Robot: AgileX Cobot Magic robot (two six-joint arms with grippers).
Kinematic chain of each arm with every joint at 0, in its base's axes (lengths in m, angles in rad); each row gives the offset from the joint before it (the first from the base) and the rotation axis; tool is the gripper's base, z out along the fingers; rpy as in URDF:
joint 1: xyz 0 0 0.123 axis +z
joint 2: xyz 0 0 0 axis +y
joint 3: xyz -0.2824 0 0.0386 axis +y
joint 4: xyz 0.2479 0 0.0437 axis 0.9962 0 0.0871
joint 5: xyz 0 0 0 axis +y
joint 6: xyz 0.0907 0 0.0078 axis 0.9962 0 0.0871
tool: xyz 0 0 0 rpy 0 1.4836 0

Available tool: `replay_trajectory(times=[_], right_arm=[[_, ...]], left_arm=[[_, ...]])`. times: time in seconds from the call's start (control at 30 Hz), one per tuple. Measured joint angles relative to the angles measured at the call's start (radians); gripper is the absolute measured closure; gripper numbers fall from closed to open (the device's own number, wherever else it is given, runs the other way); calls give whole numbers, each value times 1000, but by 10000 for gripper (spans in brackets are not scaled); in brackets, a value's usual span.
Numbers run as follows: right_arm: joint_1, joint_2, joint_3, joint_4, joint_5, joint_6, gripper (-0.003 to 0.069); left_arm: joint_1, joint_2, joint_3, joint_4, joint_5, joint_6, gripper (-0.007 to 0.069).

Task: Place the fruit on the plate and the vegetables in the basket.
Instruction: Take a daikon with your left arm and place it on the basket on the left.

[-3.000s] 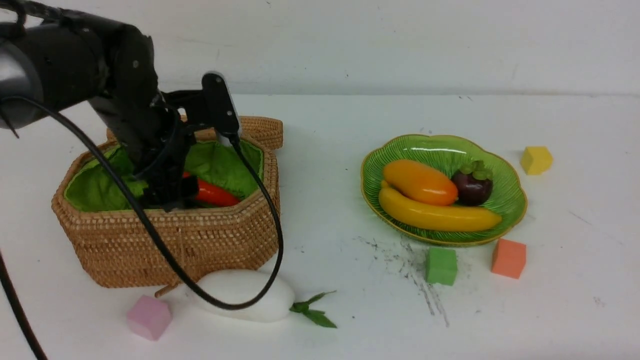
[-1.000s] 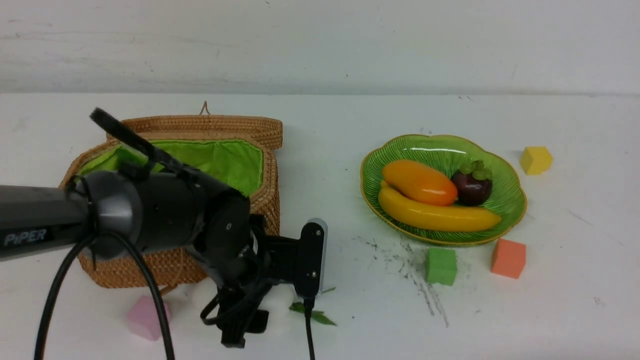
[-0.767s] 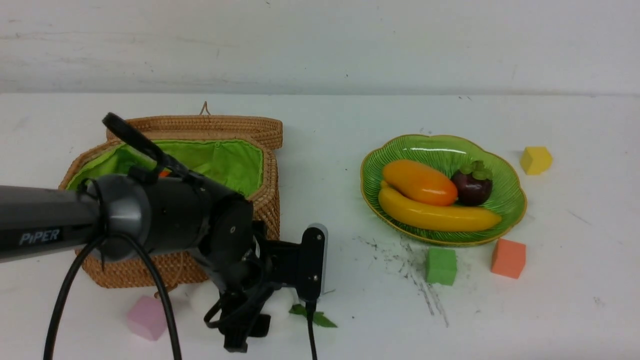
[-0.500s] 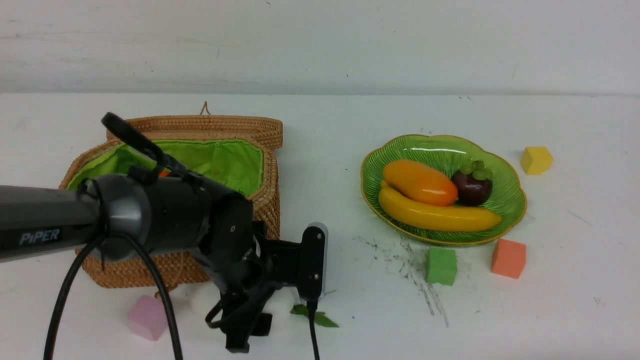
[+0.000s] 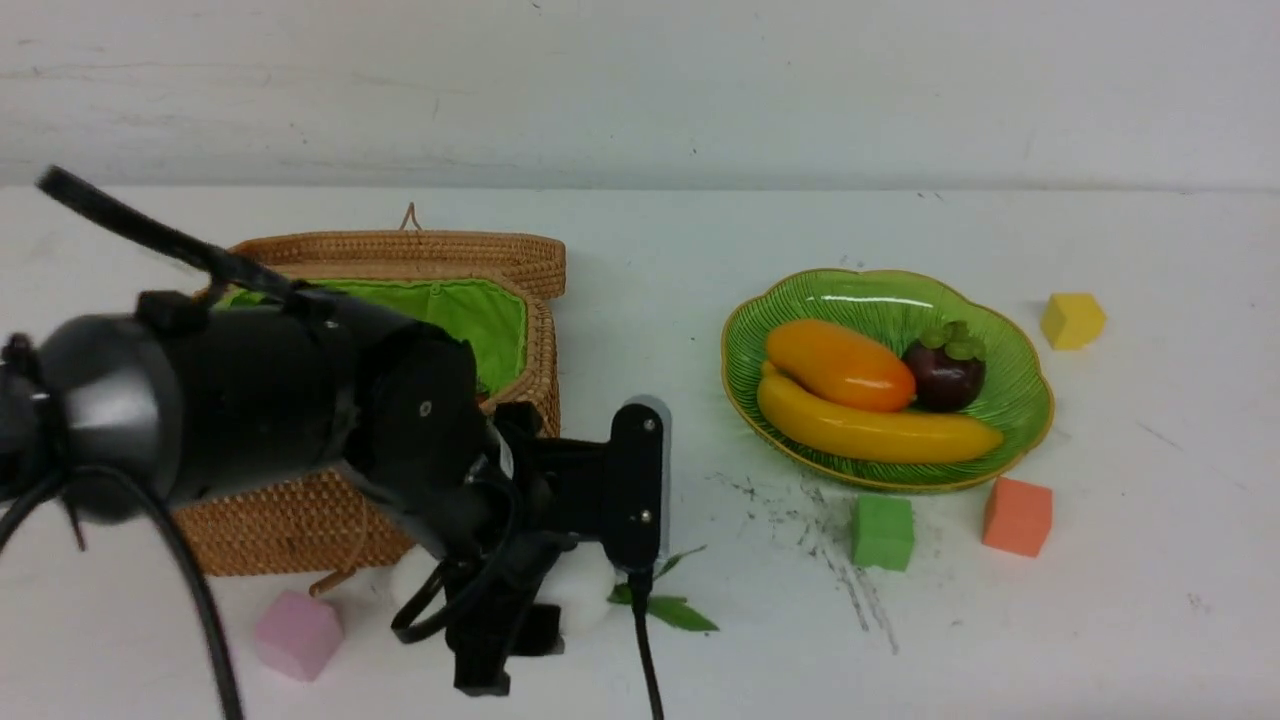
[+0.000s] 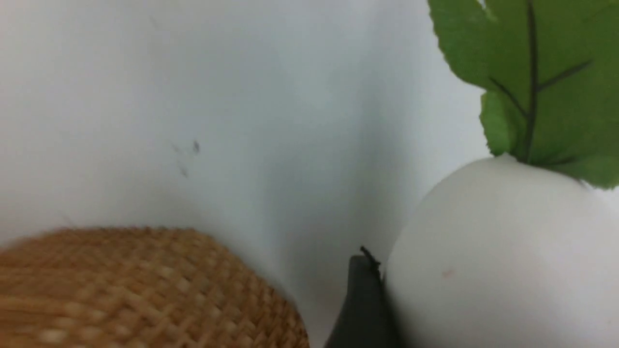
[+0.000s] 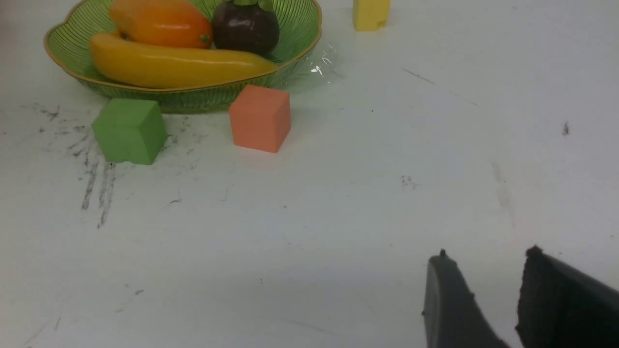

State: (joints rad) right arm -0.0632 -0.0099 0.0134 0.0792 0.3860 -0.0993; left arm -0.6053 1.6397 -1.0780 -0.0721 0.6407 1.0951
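My left gripper [image 5: 512,628] is shut on the white oval vegetable [image 5: 582,596] in front of the basket [image 5: 290,530]; its green leaves [image 5: 668,606] stick out to the right. In the left wrist view one finger [image 6: 360,304] presses against the white oval vegetable [image 6: 503,261], with the basket [image 6: 121,285] beside it. My arm hides most of the basket's inside. The plate [image 5: 880,298] holds the mango [image 5: 838,364], the banana [image 5: 880,430] and the mangosteen [image 5: 945,372]. My right gripper [image 7: 488,252] is open over bare table, out of the front view.
Foam cubes lie on the white table: pink [image 5: 297,634] in front of the basket, green [image 5: 883,531] and orange [image 5: 1017,516] in front of the plate, yellow [image 5: 1072,319] to its right. The basket lid [image 5: 420,247] lies open behind it.
The left arm came out of the basket and down onto the white vegetable. In the last half second arm and vegetable rose and shifted right, the leaves lifting. The right gripper has not moved.
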Motion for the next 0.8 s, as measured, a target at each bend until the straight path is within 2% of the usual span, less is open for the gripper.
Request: replay_trajectory(times=[0.13, 0.27, 0.37, 0.47, 0.6, 0.8], right_arm=[[0, 0, 0, 0, 0, 0, 417], [0, 0, 0, 0, 0, 0, 417], [0, 0, 0, 0, 0, 0, 417], [0, 0, 0, 0, 0, 0, 417], [0, 0, 0, 0, 0, 0, 417], [0, 0, 0, 0, 0, 0, 417]], left_arm=[[-41, -137, -39, -8, 48, -40, 103], [94, -188, -119, 86, 62, -84, 103], [239, -159, -161, 160, -19, -91, 103], [324, -89, -168, 215, -108, -91, 103], [353, 7, -168, 230, -168, -95, 103], [336, 39, -158, 191, -187, -103, 103]])
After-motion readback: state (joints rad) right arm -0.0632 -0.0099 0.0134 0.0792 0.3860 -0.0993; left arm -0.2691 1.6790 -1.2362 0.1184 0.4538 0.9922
